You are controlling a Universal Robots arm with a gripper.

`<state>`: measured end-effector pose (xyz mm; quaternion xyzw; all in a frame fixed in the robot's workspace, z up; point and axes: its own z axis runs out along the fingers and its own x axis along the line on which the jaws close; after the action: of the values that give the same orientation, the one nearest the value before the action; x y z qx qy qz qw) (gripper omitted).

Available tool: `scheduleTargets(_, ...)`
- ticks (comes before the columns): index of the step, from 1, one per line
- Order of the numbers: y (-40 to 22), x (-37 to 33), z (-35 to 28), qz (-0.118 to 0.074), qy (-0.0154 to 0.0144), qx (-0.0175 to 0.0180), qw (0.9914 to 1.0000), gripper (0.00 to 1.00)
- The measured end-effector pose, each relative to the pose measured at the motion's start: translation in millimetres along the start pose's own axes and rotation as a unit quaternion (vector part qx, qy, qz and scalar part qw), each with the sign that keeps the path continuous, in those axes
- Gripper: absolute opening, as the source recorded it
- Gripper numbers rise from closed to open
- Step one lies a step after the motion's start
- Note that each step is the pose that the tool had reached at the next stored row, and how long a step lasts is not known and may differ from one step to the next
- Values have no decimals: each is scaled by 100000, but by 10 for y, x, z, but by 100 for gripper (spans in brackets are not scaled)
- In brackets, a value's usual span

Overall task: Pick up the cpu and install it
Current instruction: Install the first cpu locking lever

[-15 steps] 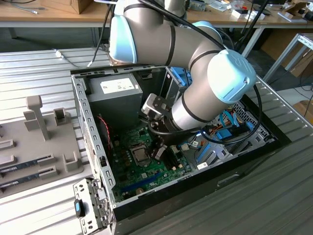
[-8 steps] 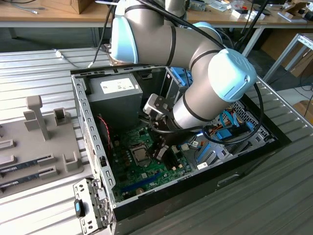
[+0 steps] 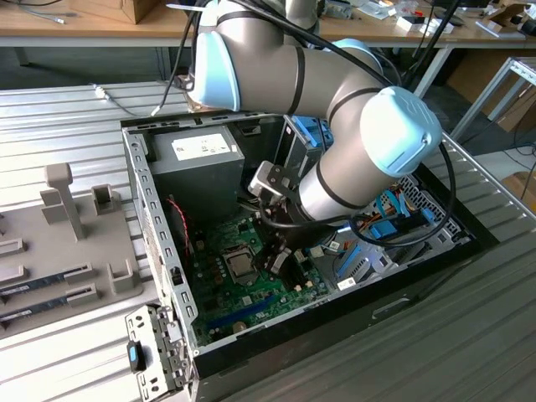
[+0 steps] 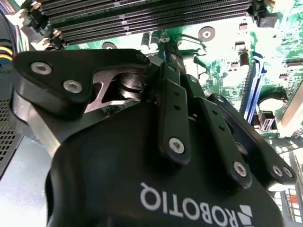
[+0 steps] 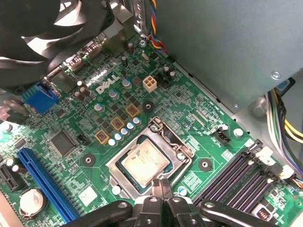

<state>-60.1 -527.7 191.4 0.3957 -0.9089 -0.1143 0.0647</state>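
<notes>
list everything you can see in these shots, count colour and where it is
cpu: 1, silvery lid, sitting in the motherboard socket, just ahead of the fingertips in the first wrist view
motherboard: 1, green, on the floor of the case
computer case: 1, black and grey metal, open, on the ribbed table
power supply: 1, grey box, far corner of the case
memory slots: 4, dark, beside the socket
expansion slot: 1, blue, on the motherboard
fan: 1, black, above the motherboard
fixture tray: 1, grey, exterior view's left
arm: 1, grey with pale blue caps, reaching into the case
gripper: 1, black, fingers together, holding nothing
</notes>
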Motion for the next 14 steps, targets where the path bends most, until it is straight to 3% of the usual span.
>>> scheduleTargets(5, -7, 16, -12, -261, -874, -926, 99992, 11)
scheduleTargets(7, -10, 19, -11, -535, -1811, -1828, 99965, 11)
scheduleTargets(11, -11, 11, 1, -620, -2108, -2028, 99955, 11)
scheduleTargets(14, -1, 9, -31, -644, -2199, -2058, 99953, 11)
